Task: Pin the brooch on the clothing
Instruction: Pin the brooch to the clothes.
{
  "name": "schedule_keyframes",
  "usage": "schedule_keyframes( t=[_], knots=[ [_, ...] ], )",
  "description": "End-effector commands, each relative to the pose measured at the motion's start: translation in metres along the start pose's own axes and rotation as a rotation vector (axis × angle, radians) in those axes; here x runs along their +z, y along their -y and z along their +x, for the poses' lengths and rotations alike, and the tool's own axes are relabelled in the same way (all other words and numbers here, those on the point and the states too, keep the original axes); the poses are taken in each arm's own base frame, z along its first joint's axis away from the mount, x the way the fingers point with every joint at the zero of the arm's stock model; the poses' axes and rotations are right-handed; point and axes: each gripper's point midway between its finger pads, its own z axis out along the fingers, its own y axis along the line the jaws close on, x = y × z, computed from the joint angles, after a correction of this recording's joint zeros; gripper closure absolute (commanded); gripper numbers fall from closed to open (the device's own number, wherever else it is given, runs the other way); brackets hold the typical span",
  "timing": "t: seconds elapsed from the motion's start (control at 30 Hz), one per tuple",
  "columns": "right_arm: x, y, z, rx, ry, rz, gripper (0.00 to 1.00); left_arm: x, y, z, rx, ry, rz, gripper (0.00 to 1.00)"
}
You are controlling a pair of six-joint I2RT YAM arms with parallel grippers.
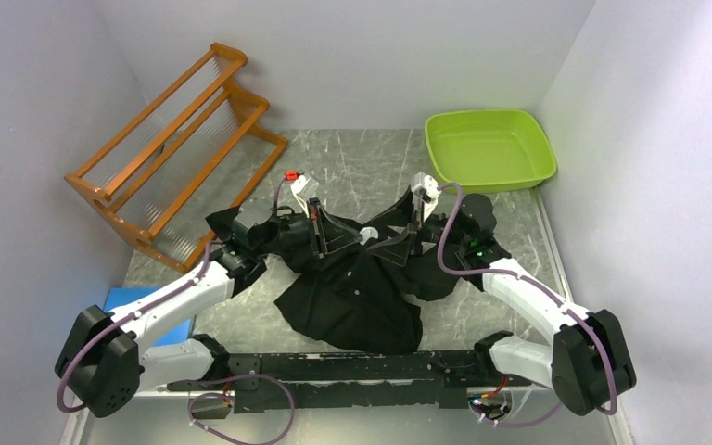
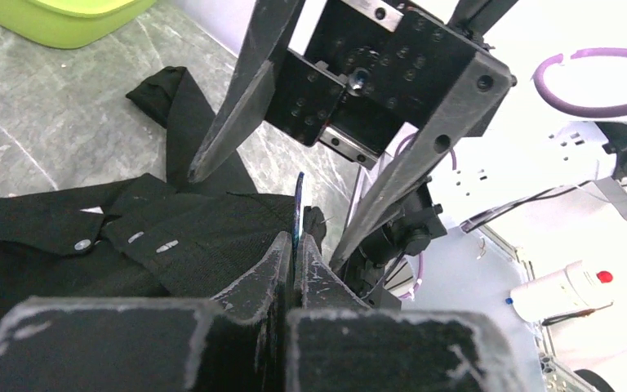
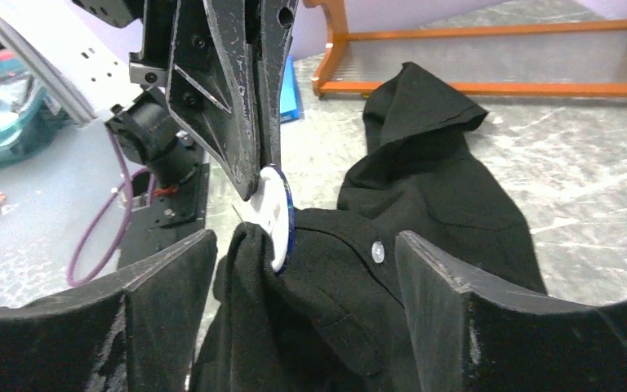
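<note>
The black shirt [image 1: 352, 297] lies crumpled mid-table, with pale buttons [image 3: 377, 251] showing. My left gripper [image 1: 348, 236] is shut on the brooch [image 1: 368, 235], a round white disc with a blue rim [image 3: 273, 212]. In the left wrist view the brooch [image 2: 298, 204] shows edge-on between the closed fingertips of my left gripper [image 2: 295, 238]. It rests against a raised fold of the shirt [image 3: 249, 269], and its thin pin shows beside the fold. My right gripper [image 1: 399, 239] faces it, open wide [image 3: 304, 245], with the shirt fold between its jaws and not gripped.
An orange wooden rack [image 1: 176, 148] stands at the back left. A green tub [image 1: 489, 148] sits at the back right. A blue flat object [image 1: 130, 301] lies under the left arm. White walls close in on both sides.
</note>
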Motion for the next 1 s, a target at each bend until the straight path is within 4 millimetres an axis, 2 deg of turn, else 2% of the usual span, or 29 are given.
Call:
schedule_keyframes(
  t=[0.0,0.13,0.27,0.37,0.53,0.73,0.77,0.8,0.93,0.97],
  knots=[
    [0.004,-0.009,-0.023,-0.089,0.027,-0.093,0.24,0.0,0.024,-0.024,0.093,0.056,0.098,0.97],
    [0.007,-0.011,-0.025,-0.07,0.028,-0.118,0.48,0.0,0.023,-0.023,0.09,0.053,0.093,0.97],
    [0.009,-0.007,-0.027,-0.044,0.031,-0.11,0.61,0.002,0.02,-0.021,0.084,0.042,0.086,0.97],
    [0.011,0.0,-0.026,-0.014,0.016,-0.085,0.8,0.003,0.016,-0.018,0.082,0.028,0.073,0.97],
    [0.013,0.006,-0.023,0.017,-0.004,-0.072,0.98,0.005,0.011,-0.013,0.077,0.003,0.064,0.95],
    [0.013,0.005,-0.019,0.023,-0.015,-0.078,1.0,0.01,0.009,-0.012,0.073,-0.012,0.072,0.71],
    [0.013,0.004,-0.019,0.023,-0.014,-0.082,1.0,0.01,0.01,-0.012,0.075,-0.013,0.076,0.7],
    [0.012,0.004,-0.019,0.02,-0.011,-0.08,1.0,0.011,0.01,-0.013,0.078,-0.013,0.081,0.72],
    [0.012,0.004,-0.021,0.018,-0.008,-0.077,1.0,0.011,0.012,-0.013,0.083,-0.017,0.096,0.94],
    [0.012,0.004,-0.021,0.021,-0.009,-0.079,1.0,0.011,0.013,-0.013,0.084,-0.017,0.101,0.97]
  ],
)
